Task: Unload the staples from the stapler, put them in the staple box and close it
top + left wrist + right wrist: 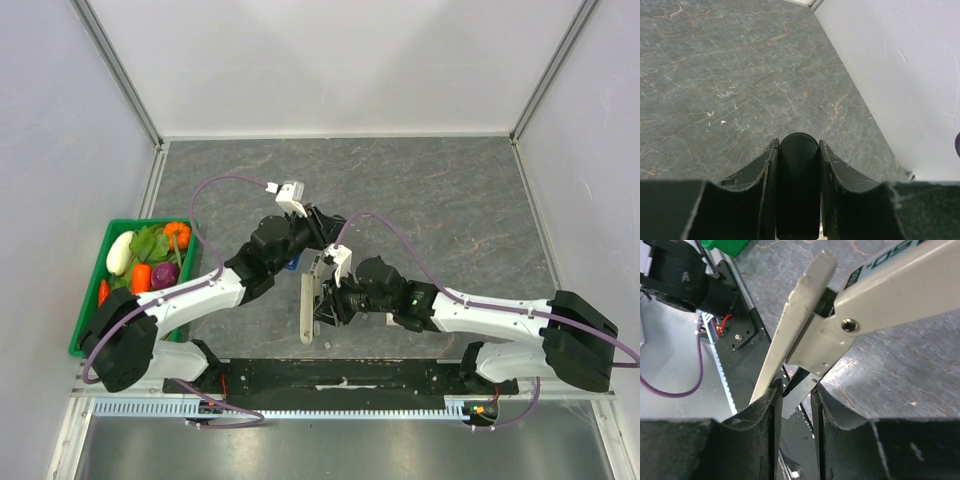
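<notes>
Left pincer [798, 143] clasps a dark piece [798, 180]; right pincer [796, 388], angled inward, pinches stapler [890, 295].

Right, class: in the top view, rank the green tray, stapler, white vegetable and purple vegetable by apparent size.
1. Green tray.
2. Stapler, the longest after it, though thin and partly hidden.
3. White vegetable.
4. Purple vegetable, only slightly smaller.

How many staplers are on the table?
1. The stapler, opened, is at the near middle of the table, gripped by the right fingers. Another could be hidden from these views.
</notes>
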